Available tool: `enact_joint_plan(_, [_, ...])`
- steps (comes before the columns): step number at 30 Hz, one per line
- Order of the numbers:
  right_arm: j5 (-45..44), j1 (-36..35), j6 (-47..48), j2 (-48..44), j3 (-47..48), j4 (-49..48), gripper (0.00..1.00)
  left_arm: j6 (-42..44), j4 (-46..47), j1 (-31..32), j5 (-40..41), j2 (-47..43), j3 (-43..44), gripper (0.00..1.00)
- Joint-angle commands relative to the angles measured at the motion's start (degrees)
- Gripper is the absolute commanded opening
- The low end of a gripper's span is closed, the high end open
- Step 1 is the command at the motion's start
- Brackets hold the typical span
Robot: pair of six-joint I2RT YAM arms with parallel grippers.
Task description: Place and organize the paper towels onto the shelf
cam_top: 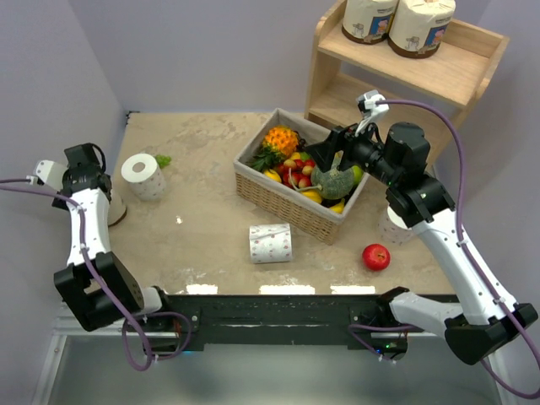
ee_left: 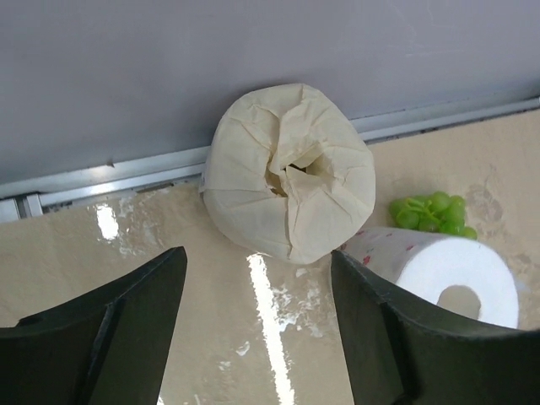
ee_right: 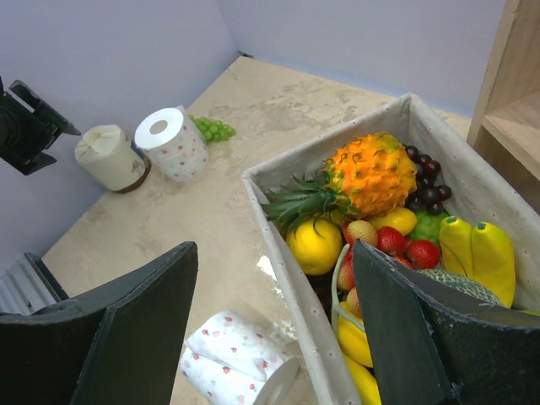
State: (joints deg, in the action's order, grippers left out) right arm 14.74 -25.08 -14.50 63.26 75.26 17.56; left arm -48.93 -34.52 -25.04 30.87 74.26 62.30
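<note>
The left hand point(ee_left: 257, 278) is open and empty. A cream wrapped roll point(ee_left: 288, 173) stands just ahead of its fingers by the wall, with a bare roll point(ee_left: 447, 274) ahead-right on the desk point(ee_left: 253, 346). The right hand point(ee_right: 274, 253), open and empty, hangs over the basket point(cam_top: 278, 202). Ahead to its right, the shelf point(cam_top: 456, 72) carries two more wrapped rolls point(cam_top: 369, 18).

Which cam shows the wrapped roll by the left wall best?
Left wrist: the wrapped roll is close, centred, unblocked. Top external: mostly hidden behind the left arm. Right wrist: small, far off.
</note>
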Motion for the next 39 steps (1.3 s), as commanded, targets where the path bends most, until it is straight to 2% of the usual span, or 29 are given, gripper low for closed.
enact_joint_plan(1, [0.3,-0.1,-0.2,-0.2,1.2,-0.9,0.77,-11.0,-4.5,-0.4,4.9,2.6,4.3,0.73])
enact_joint_plan(5, [0.0,-0.2,0.0,0.4,1.3,-0.9,0.77,-15.5,-5.0,-0.5,5.9,5.0,5.4,0.73])
enact_joint_plan(14, [-0.9,-0.2,0.5,1.3,1.7,-0.2,0.77,-18.4,-6.1,-0.8,6.0,13.2,8.1,0.73])
enact_joint_plan(29, [-0.9,-0.2,0.7,3.1,1.8,0.3,0.77,-18.8,-4.5,-0.7,6.9,20.2,6.9,0.72])
enact_joint_plan(32, [-1.1,-0.2,0.7,2.9,1.6,0.2,0.77,-19.0,-5.5,-0.7,7.4,20.9,7.2,0.7])
enact_joint_plan(34, [-1.1,-0.2,0.7,2.8,1.6,0.4,0.77,-20.1,-8.0,-0.9,8.8,20.9,8.5,0.73])
enact_joint_plan(39, [-1.1,-0.2,1.0,2.7,1.4,0.6,0.77,-16.4,-3.4,-0.8,7.5,15.5,8.2,0.76])
